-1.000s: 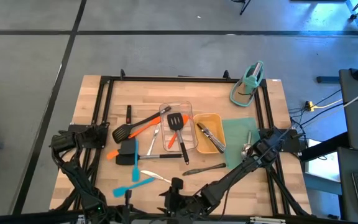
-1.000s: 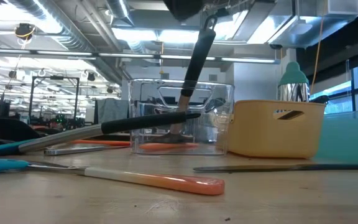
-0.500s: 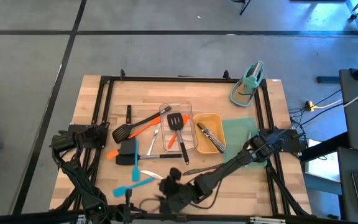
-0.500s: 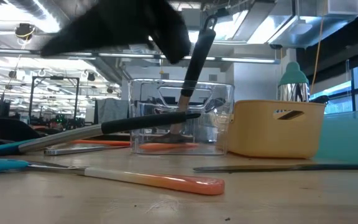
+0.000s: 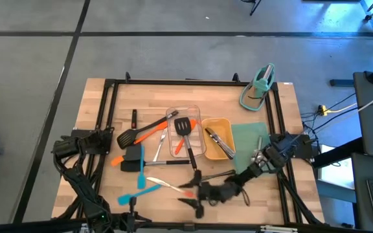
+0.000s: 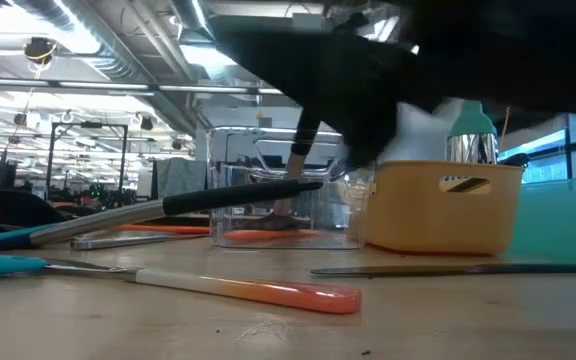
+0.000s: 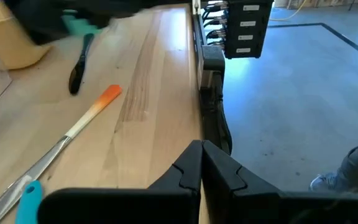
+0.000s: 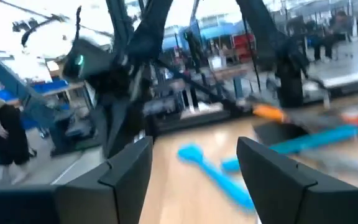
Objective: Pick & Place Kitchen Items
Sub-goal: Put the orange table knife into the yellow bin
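Several kitchen items lie around two trays: a black slotted turner (image 5: 132, 136), an orange spatula (image 5: 149, 133), blue spatulas (image 5: 138, 191), an orange-tipped steel utensil (image 5: 168, 186) and a black utensil (image 5: 212, 175). A turner (image 5: 186, 129) leans in the clear tray (image 5: 172, 116). Tongs (image 5: 217, 142) lie in the yellow tray (image 5: 225, 123). My right gripper (image 5: 193, 196) is open and empty above the table's near middle, facing the blue spatulas (image 8: 210, 168). My left gripper (image 7: 201, 163) is shut and empty at the near edge (image 5: 135, 206).
A teal stand (image 5: 259, 87) is at the far right corner. A green mat (image 5: 248, 139) lies right of the yellow tray. A black frame (image 5: 112, 103) runs round the table. Bare wood shows along the far side and the near right.
My right arm has swung from the table's near edge toward the right and a little farther in, and it now blurs across the low view in front of the trays. The utensils have not moved.
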Action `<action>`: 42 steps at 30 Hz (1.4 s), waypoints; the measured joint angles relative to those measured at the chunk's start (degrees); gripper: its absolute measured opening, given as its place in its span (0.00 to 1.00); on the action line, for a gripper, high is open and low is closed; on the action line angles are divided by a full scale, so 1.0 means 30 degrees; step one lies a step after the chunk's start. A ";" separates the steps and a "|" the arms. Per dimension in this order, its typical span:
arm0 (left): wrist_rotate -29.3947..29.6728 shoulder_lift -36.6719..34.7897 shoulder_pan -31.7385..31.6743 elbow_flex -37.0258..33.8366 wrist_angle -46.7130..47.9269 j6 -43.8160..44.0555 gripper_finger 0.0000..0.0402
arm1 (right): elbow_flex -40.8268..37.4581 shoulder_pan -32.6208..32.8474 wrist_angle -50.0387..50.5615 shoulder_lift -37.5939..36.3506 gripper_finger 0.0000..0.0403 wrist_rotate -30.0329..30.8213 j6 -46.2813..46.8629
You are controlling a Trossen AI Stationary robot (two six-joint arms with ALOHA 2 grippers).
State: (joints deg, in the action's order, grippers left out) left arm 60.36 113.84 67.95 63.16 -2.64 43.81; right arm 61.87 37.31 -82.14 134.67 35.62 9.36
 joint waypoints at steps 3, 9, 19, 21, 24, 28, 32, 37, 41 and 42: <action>0.0006 0.0000 -0.0052 0.0000 0.0109 0.0000 0.00 | -0.0223 0.0208 0.1180 0.0001 0.59 0.2353 0.0722; 0.0004 0.0000 -0.0330 0.0000 0.0336 0.0000 0.00 | 0.0903 -0.0106 0.3635 0.0001 0.59 0.2941 0.1823; 0.0584 0.0000 -0.0330 0.0000 0.1021 0.0163 0.00 | 0.2337 -0.0133 1.0833 0.0008 0.59 -0.1048 0.3042; 0.0895 0.0000 -0.0330 0.0000 0.1052 0.0204 0.00 | 0.2621 -0.0292 1.1546 0.0008 0.59 -0.0502 0.3647; 0.1187 0.0000 -0.0330 0.0000 0.1052 0.0204 0.00 | 0.3110 -0.0442 1.2638 0.0008 0.59 -0.0376 0.3753; 0.1224 0.0000 -0.0330 0.0000 0.1052 0.0197 0.00 | 0.3621 -0.0397 1.3552 0.0008 0.59 -0.1102 0.3553; 0.1224 0.0007 -0.0330 0.0000 0.1046 0.0204 0.00 | 0.3730 -0.0368 1.3866 0.0008 0.59 -0.1095 0.3814; 0.1224 0.0007 -0.0330 0.0000 0.1044 0.0197 0.00 | 0.3723 -0.0388 1.4612 0.0001 0.59 -0.0686 0.4016; 0.1227 0.0007 -0.0330 0.0000 0.1039 0.0204 0.00 | 0.3730 -0.0419 1.5147 0.0001 0.59 0.0834 0.6205; 0.1231 0.0007 -0.0330 0.0000 0.1037 0.0204 0.00 | 0.3723 -0.0427 1.5545 0.0001 0.59 0.1015 0.6371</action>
State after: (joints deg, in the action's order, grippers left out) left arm 64.05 113.86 66.96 63.16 0.47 44.42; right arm 73.03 36.03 -35.50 134.67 38.67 28.47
